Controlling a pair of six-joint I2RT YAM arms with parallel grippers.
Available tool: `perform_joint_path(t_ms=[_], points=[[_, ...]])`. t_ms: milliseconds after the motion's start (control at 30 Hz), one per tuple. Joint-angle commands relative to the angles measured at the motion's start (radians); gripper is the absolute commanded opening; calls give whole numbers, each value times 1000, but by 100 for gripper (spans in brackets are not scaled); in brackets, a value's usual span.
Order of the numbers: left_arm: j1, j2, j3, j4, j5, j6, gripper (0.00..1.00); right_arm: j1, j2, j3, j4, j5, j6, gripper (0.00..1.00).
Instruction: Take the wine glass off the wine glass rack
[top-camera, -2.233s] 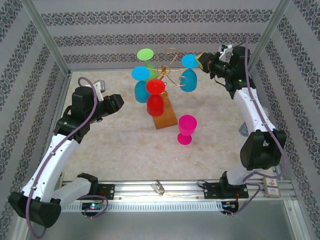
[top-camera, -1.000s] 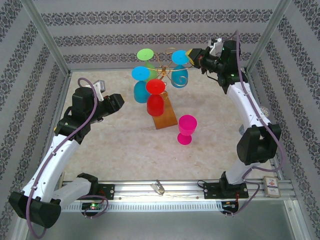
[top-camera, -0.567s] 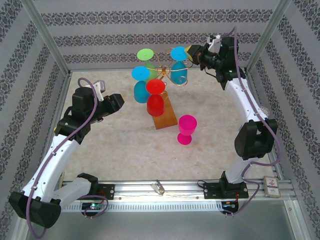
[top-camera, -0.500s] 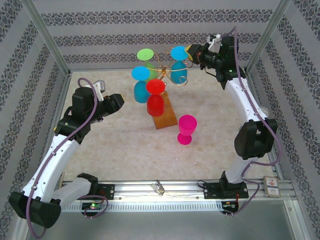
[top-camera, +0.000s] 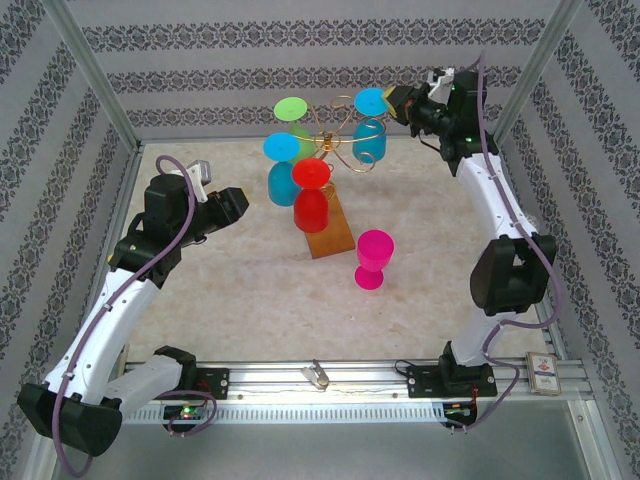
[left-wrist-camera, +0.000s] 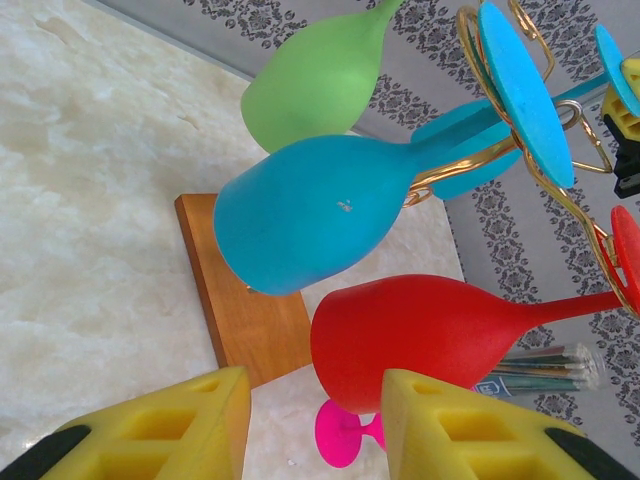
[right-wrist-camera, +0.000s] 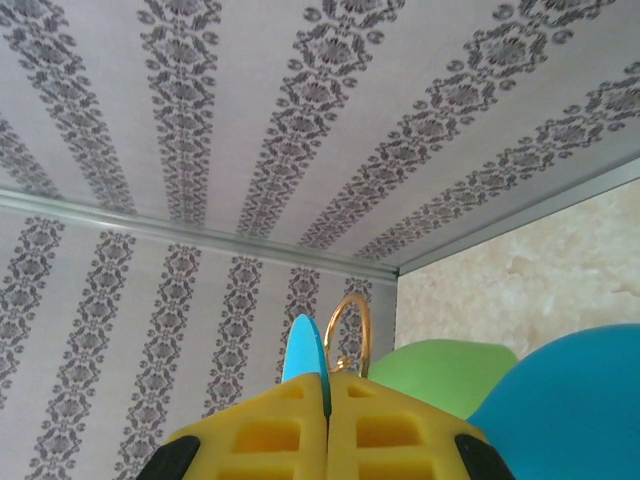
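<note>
I pinch the blue wine glass (top-camera: 369, 140) by its foot in the right end effector (top-camera: 400, 104), not yet clear of the wine glass rack (top-camera: 330, 236); left end effector (top-camera: 238, 203) part-open, empty.

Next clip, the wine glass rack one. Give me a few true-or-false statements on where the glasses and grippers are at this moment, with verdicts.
1. The right gripper is shut on the foot of the right-hand blue wine glass. True.
2. The pink wine glass hangs from the wine glass rack. False: it stands upright on the table, beside the rack's wooden base.
3. The left gripper holds the red wine glass. False: it is open, empty and apart from the rack.
4. The red wine glass hangs bowl down on the rack. True.
</note>
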Motion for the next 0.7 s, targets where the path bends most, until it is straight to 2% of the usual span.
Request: perform_joint_path(t_ms=[0,267,667], points=[[13,-3,20,-1,16,32,42,-19,-17,9,40,23,3,0],[12,-16,42,-47,25,55,43,-85,-99,-76,44,35,2,0],[13,-54,42,-117,50,65,43,-148,-339,-280,-40,-5,-64,0]])
